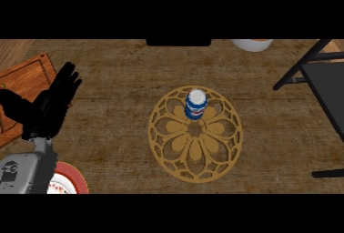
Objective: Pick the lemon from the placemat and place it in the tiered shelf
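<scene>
Brown wooden counter [121,154] with the dark tiered shelf [322,86] at 3 o'clock, gold cutout placemat [195,135] dead centre, left hand [57,98] resting at 9 o'clock with straight fingers holding nothing, and no lemon, just a blue-and-white can [195,104] standing on the mat's 12 o'clock side, probably the pickup target

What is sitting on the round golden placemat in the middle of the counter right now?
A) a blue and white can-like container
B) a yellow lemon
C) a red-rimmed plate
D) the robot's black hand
A: a blue and white can-like container stands on the upper part of the placemat; no lemon shows there, the red-rimmed plate lies at the lower left, and the left hand rests open off to the left.
</scene>
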